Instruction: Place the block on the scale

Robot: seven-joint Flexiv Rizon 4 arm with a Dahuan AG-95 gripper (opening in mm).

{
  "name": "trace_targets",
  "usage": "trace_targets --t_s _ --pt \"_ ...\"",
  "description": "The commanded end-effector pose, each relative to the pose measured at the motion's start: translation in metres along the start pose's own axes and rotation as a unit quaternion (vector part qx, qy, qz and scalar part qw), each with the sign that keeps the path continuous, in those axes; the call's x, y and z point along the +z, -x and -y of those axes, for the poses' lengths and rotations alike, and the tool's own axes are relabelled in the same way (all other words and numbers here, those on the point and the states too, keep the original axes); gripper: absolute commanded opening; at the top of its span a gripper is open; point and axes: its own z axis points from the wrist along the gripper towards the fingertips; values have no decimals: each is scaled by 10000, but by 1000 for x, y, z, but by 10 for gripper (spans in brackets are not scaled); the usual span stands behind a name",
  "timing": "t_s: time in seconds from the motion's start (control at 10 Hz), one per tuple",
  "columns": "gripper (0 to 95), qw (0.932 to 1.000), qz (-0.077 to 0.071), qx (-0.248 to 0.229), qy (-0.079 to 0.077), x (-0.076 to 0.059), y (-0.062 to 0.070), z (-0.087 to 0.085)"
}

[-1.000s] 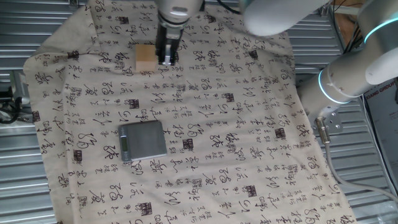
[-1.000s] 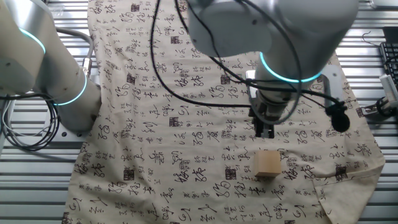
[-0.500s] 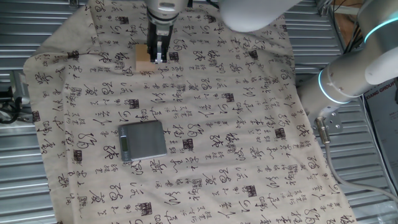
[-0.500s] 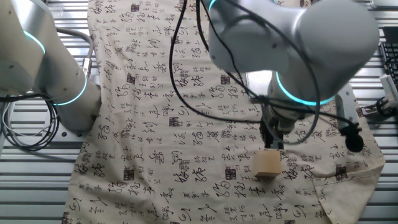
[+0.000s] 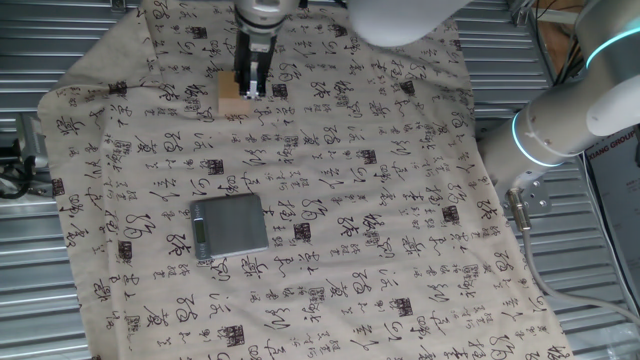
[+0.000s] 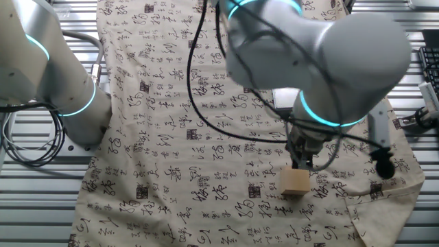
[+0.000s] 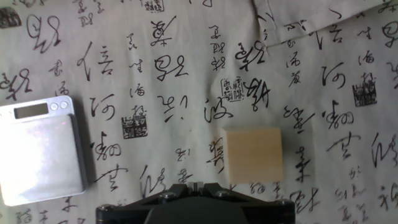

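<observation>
The block (image 5: 230, 98) is a small tan wooden cube resting on the printed cloth at the far side; it also shows in the other fixed view (image 6: 295, 182) and the hand view (image 7: 253, 155). The gripper (image 5: 250, 90) hangs beside the block and higher than it, with its fingers close together and nothing between them. In the other fixed view the gripper (image 6: 302, 163) appears right above the block's top edge. The scale (image 5: 232, 224), a flat grey square plate, lies in the middle of the cloth, well apart from the block, and appears at the left of the hand view (image 7: 38, 152).
A cloth printed with black characters (image 5: 380, 200) covers the table. The arm's base (image 5: 560, 120) stands at the right, and metal slats surround the cloth. The cloth has a folded edge at the top of the hand view (image 7: 292, 31).
The gripper has shifted sideways, moving closer to the block but still beside it. The block and the scale have not moved.
</observation>
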Motion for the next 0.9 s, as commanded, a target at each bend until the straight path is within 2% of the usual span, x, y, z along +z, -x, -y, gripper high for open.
trace_targets --t_s 0.1,0.2,0.5,0.9 --pt "190 9996 38 -289 -23 2 4 2" --pt "380 9995 10 -302 -51 2 5 2" --pt "380 9995 4 -307 -79 1 8 3" --pt "380 9991 42 -410 -60 7 13 9"
